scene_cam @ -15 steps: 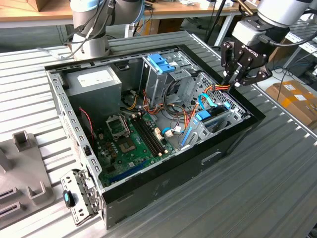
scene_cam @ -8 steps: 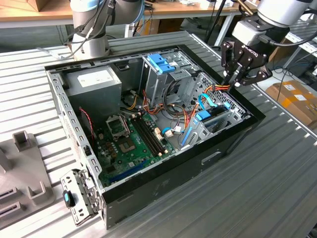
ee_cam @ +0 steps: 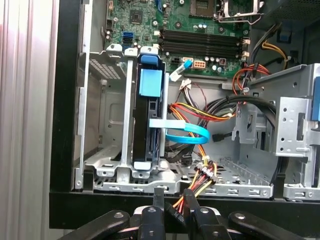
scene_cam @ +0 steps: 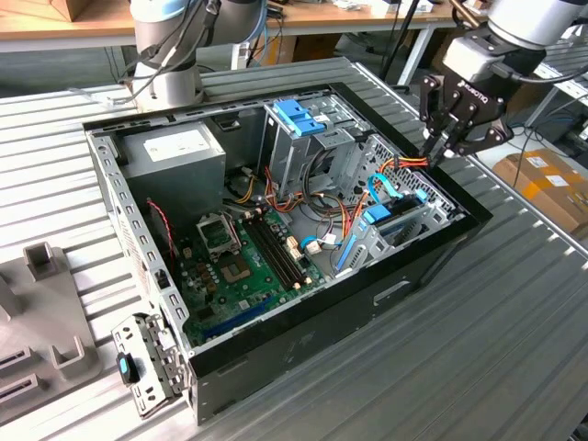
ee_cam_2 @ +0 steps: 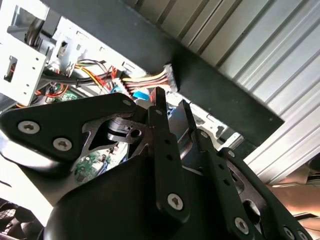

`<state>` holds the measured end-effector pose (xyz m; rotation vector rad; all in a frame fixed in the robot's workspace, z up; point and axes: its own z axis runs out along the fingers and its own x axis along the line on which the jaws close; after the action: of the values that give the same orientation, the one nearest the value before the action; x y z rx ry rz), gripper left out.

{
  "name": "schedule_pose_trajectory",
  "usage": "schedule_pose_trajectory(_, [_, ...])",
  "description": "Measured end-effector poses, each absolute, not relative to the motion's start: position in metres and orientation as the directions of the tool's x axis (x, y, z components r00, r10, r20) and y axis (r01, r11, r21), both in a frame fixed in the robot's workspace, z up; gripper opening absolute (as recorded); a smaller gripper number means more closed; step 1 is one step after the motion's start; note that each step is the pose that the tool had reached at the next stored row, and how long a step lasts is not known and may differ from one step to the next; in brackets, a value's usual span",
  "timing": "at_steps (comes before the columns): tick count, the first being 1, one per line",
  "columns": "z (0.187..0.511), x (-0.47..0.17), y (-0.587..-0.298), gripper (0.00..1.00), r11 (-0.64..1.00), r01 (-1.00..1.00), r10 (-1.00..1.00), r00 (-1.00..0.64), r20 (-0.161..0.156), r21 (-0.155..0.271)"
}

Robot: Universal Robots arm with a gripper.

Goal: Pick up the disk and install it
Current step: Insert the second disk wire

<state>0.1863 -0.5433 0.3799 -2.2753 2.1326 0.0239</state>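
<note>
Fingers nearly closed on a cable plug above the case's edge; seated disk cable may snag.

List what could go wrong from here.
1. The gripper sits right at the bundle of coloured wires draped over the case wall; a move could snag them or strain their plug.
2. The blue cable loops beside the disk standing in its bay; it might get caught or pulled.
3. The gripper is close to the case wall, so a small drift may knock it.
</note>
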Motion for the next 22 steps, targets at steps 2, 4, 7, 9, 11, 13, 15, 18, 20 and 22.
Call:
schedule_pose_trajectory(2, [0.38, 0.192, -0.543, 0.3, -0.068, -0.998, -0.997, 0.068, -0.027, -0.005])
schedule_pose_trajectory(4, [0.38, 0.198, -0.543, 0.3, -0.073, -0.997, -0.997, 0.073, -0.027, -0.003])
schedule_pose_trajectory(7, [0.38, 0.2, -0.543, 0.3, -0.076, -0.997, -0.997, 0.076, -0.027, -0.002])
schedule_pose_trajectory(9, [0.38, 0.2, -0.543, 0.3, -0.076, -0.997, -0.997, 0.076, -0.027, -0.002])
schedule_pose_trajectory(11, [0.38, 0.201, -0.543, 0.3, -0.076, -0.997, -0.997, 0.076, -0.027, -0.002])
schedule_pose_trajectory(13, [0.38, 0.201, -0.543, 0.31, -0.076, -0.997, -0.997, 0.077, -0.027, -0.002])
schedule_pose_trajectory(15, [0.38, 0.201, -0.543, 0.37, -0.077, -0.997, -0.997, 0.077, -0.027, -0.002])
schedule_pose_trajectory(18, [0.38, 0.201, -0.543, 0.43, -0.122, -0.993, -0.992, 0.122, -0.027, -0.002])
schedule_pose_trajectory(20, [0.38, 0.201, -0.543, 0.43, -0.171, -0.985, -0.985, 0.171, -0.027, -0.002])
schedule_pose_trajectory(22, [0.38, 0.201, -0.543, 0.43, -0.219, -0.976, -0.975, 0.219, -0.027, -0.002])
